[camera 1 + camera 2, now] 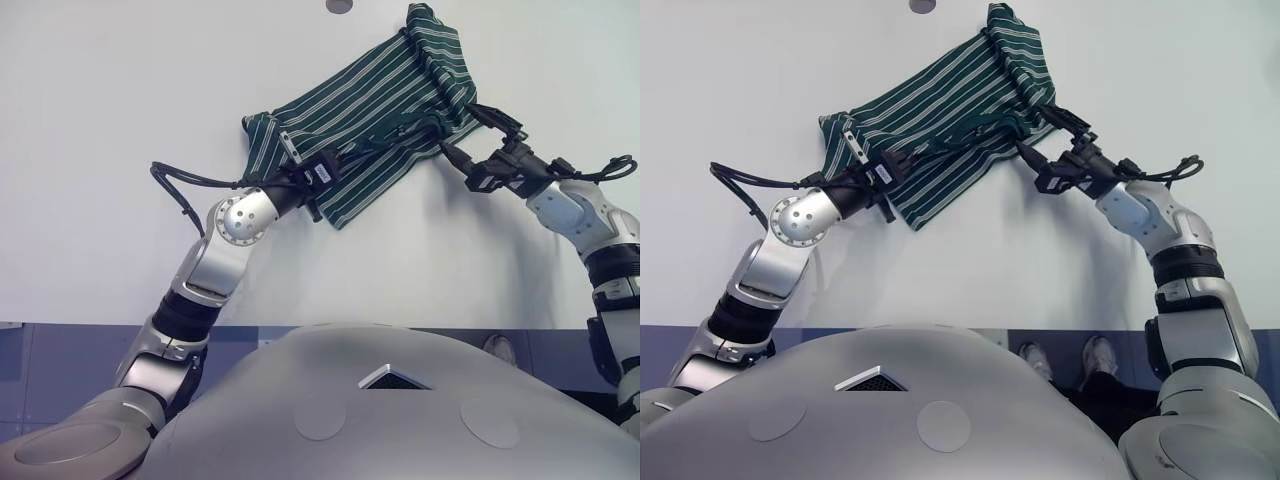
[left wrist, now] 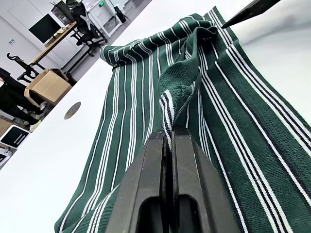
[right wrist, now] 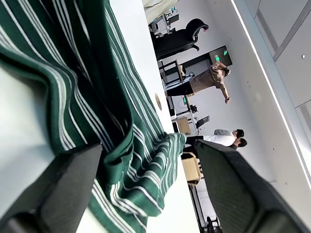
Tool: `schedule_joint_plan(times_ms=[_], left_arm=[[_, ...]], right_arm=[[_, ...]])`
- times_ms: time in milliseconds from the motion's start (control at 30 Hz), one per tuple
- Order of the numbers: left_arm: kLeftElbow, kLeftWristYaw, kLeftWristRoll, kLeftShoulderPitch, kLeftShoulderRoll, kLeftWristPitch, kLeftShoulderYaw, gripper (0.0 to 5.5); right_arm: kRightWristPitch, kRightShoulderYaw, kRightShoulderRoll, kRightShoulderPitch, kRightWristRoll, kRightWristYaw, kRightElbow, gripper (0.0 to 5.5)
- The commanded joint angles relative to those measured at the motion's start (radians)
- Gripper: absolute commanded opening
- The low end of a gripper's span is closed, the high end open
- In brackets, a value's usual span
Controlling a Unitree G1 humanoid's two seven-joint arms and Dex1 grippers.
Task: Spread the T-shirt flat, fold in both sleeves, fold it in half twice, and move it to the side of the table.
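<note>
A dark green T-shirt [image 1: 370, 95] with thin white stripes lies bunched and partly folded at the far middle of the white table [image 1: 100, 110]. My left gripper [image 1: 334, 154] reaches across the cloth from its near left corner. It is shut on a raised fold of the T-shirt [image 2: 177, 94], pinched between the black fingers [image 2: 150, 184]. My right gripper [image 1: 455, 130] stands open at the shirt's right edge. In the right wrist view its two fingers [image 3: 58, 194] are spread wide, with rumpled striped cloth [image 3: 112, 111] lying ahead between them.
A small round disc [image 1: 339, 5] is set in the tabletop just beyond the shirt. Bare white tabletop lies to the left, right and front of the cloth. The table's front edge [image 1: 80, 324] runs close to me.
</note>
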Motion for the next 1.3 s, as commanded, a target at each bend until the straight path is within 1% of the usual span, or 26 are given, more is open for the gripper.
schedule_joint_plan(times_ms=[33,367,533,567,633,767,833,900,967,1167,1300], left_arm=[[-0.004,0.006,0.007,-0.015,0.0,-0.015,0.009,0.03],[-0.001,0.016,0.009,-0.016,-0.015,-0.031,0.017,0.03],[0.008,0.018,0.011,-0.023,-0.019,-0.039,0.022,0.0],[0.011,0.019,0.011,-0.024,-0.02,-0.04,0.023,0.0],[0.012,0.021,0.013,-0.025,-0.022,-0.041,0.022,0.0],[0.015,0.022,0.012,-0.027,-0.023,-0.046,0.017,0.0],[0.019,0.024,0.011,-0.03,-0.023,-0.048,0.017,0.0],[0.02,0.025,0.011,-0.031,-0.025,-0.049,0.016,0.0],[0.019,0.029,0.011,-0.029,-0.027,-0.049,0.015,0.0],[0.02,0.052,0.017,-0.033,-0.033,-0.047,0.035,0.0],[0.027,0.126,0.015,-0.088,-0.05,-0.046,0.119,0.0]], right_arm=[[0.073,0.013,0.019,-0.019,-0.039,-0.023,0.053,3.58],[0.16,0.026,0.056,-0.06,-0.054,-0.072,0.084,3.58],[0.191,0.028,0.064,-0.062,-0.046,-0.08,0.106,2.58],[0.194,0.027,0.066,-0.062,-0.043,-0.082,0.108,2.5],[0.212,0.016,0.079,-0.065,-0.025,-0.09,0.114,2.13],[0.24,0.011,0.101,-0.071,-0.01,-0.089,0.118,1.23],[0.244,0.021,0.107,-0.074,-0.012,-0.087,0.122,0.88],[0.246,0.028,0.114,-0.08,-0.014,-0.085,0.123,0.36],[0.245,0.034,0.117,-0.085,-0.015,-0.085,0.125,0.01],[0.221,0.027,0.111,-0.085,0.017,-0.078,0.12,0.01],[0.23,-0.038,0.141,-0.116,0.123,-0.063,0.036,0.01]])
